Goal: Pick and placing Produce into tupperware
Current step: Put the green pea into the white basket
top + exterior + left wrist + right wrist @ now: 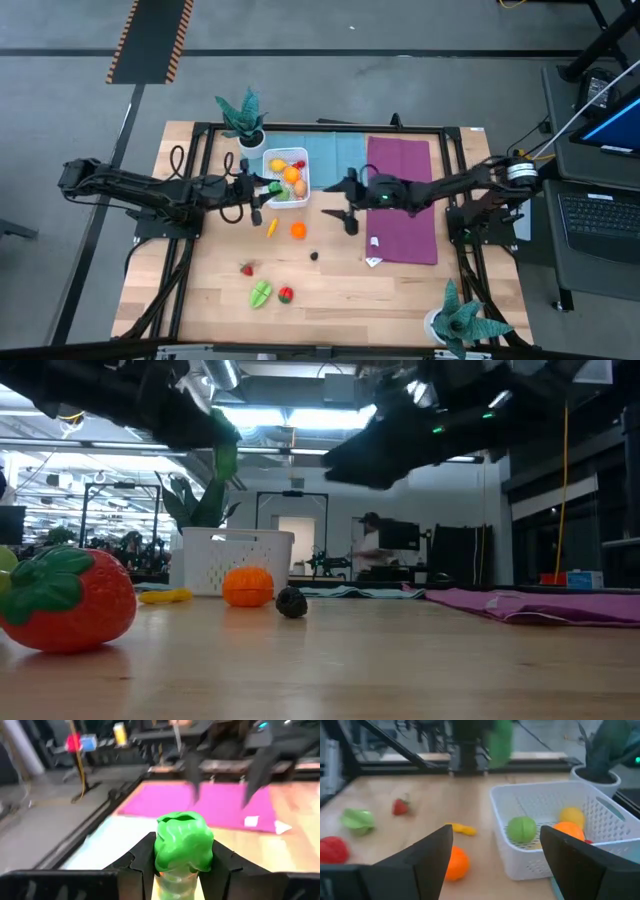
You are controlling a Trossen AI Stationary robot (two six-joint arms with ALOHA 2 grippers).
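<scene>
The white tupperware [303,160] stands at the table's far middle with yellow, orange, red and green produce [521,829] inside. My left gripper [266,188] is at its left rim, shut on a green leafy-topped piece [181,842]. My right gripper [340,200] hangs open just right of the tupperware, its fingers [420,865] holding nothing. Loose produce lies on the wood: a yellow piece [271,227], an orange [297,230], a dark piece [314,255], a strawberry [247,268], a green piece [260,294] and a red one [286,293]. My left gripper pinches the green piece between its two fingers, one on either side of its paler lower part [175,882] under the leafy top. The fingers reach in about level from the table's left. The piece is lifted clear, high above the tupperware's rim [225,460].
A purple cloth [402,200] lies to the right of the tupperware and a teal cloth [325,155] beside it. Potted plants stand at the far left [243,115] and the near right corner [462,320]. A small white tag [374,262] lies at the purple cloth's near edge.
</scene>
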